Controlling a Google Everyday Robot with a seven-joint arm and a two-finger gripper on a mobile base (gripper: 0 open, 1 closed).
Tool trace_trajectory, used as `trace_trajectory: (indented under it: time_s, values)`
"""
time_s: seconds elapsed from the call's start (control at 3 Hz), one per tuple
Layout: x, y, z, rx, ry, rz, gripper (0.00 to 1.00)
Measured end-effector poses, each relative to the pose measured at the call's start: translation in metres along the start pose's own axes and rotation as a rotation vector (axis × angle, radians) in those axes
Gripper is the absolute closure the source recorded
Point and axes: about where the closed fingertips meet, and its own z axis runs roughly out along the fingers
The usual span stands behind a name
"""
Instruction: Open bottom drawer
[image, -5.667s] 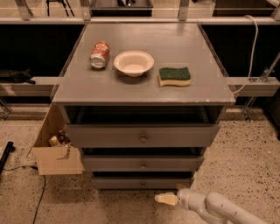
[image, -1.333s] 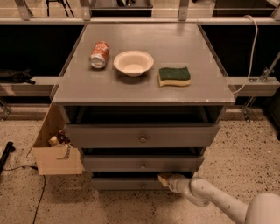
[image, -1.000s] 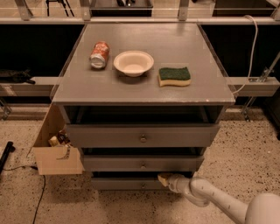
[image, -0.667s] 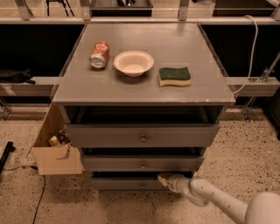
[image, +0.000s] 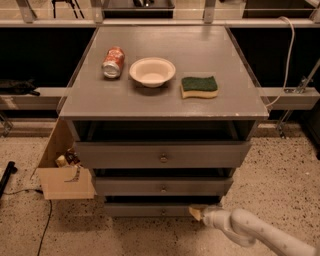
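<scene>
The bottom drawer (image: 145, 209) sat lowest in the grey cabinet, its narrow front tucked under the middle drawer (image: 130, 187) and showing no clear sign of being pulled out. The gripper (image: 196, 213) was low, at the right end of that front, well to the right of the small knob (image: 163, 212) rather than on it. Whether the gripper was open or closed, or had hold of anything, could not be told, since only its pale tip showed against the dark gap. From there, the likeliest trouble seemed a pull taken off-centre: a catch on the panel's corner could slip free or skew the drawer so it bound in its runners. A tip set a little too high might also have caught the middle drawer instead. Whether the tip touched the front or hung just beside it was unclear. The white arm (image: 260, 235) ran out of view at the lower right corner, and shadow hid the drawer's upper edge. On the tabletop (image: 165, 97) a can (image: 113, 62), a bowl (image: 152, 71) and a sponge (image: 199, 86) lay apart.
</scene>
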Motion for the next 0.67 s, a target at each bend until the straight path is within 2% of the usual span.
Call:
trace_trajectory:
  time_s: [0.33,0.67]
  values:
    - [0.018,0.018,-0.085,0.002,-0.005,0.05,1.0]
    - [0.05,0.051,-0.096,-0.04,0.033,0.072,0.74]
